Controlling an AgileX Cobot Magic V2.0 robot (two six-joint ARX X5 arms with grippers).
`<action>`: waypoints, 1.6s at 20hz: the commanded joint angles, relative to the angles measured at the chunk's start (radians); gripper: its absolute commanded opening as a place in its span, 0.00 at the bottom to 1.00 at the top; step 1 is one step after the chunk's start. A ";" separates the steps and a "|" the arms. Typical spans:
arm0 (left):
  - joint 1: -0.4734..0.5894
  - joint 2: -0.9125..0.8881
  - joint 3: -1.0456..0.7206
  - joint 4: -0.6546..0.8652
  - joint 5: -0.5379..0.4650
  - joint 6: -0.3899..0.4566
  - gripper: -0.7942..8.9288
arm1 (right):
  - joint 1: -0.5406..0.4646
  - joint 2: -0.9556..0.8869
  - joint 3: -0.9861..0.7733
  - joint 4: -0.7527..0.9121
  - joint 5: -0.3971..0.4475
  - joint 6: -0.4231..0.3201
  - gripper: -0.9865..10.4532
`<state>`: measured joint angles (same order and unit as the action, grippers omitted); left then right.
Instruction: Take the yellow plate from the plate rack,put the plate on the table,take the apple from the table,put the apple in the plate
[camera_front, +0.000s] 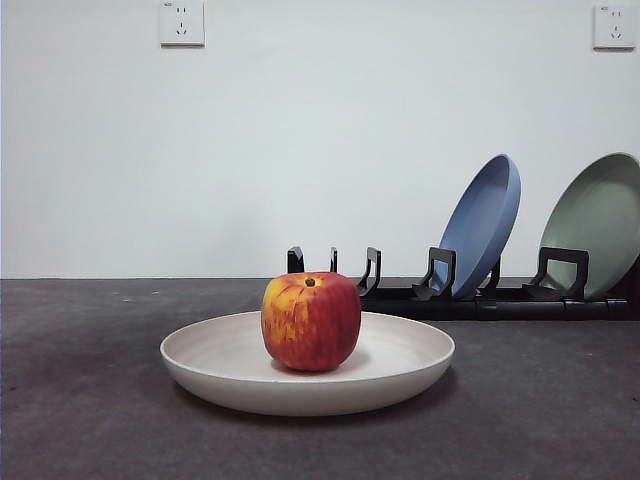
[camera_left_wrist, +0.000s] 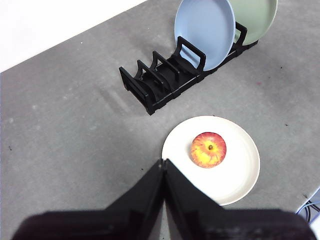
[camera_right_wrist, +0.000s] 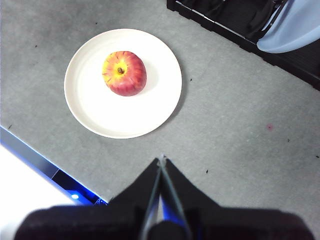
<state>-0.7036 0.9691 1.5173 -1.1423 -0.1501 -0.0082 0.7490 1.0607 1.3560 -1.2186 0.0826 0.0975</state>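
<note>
The cream yellow plate (camera_front: 400, 372) lies flat on the dark grey table (camera_front: 80, 400), with the red apple (camera_front: 311, 321) standing upright in its middle. Both wrist views look down on the same pair: plate (camera_left_wrist: 240, 175) with apple (camera_left_wrist: 208, 149), and plate (camera_right_wrist: 100, 110) with apple (camera_right_wrist: 124, 73). The black plate rack (camera_front: 500, 297) stands behind, its near slots empty. My left gripper (camera_left_wrist: 164, 162) is shut and hangs high above the table beside the plate, holding nothing. High over the plate's other side, my right gripper (camera_right_wrist: 161, 160) is shut too and empty. Neither arm shows in the front view.
A blue plate (camera_front: 485, 222) and a pale green plate (camera_front: 600, 222) lean in the rack's far slots; they appear too as blue plate (camera_left_wrist: 205, 30) and green plate (camera_left_wrist: 255, 15). The table's edge (camera_right_wrist: 45, 170) runs close to the cream plate. A white wall with two sockets stands behind.
</note>
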 joint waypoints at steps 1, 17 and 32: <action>0.002 0.009 -0.003 0.007 0.000 0.005 0.08 | 0.003 0.002 -0.001 0.004 0.004 0.005 0.09; 0.739 -0.438 -0.478 0.695 0.228 0.377 0.08 | 0.003 0.002 -0.001 0.003 0.004 0.005 0.09; 0.818 -0.946 -1.476 0.970 0.232 0.014 0.08 | 0.003 0.002 -0.001 0.003 0.004 0.005 0.09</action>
<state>0.1112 0.0269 0.0494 -0.1852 0.0822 0.0257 0.7490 1.0607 1.3560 -1.2186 0.0826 0.0978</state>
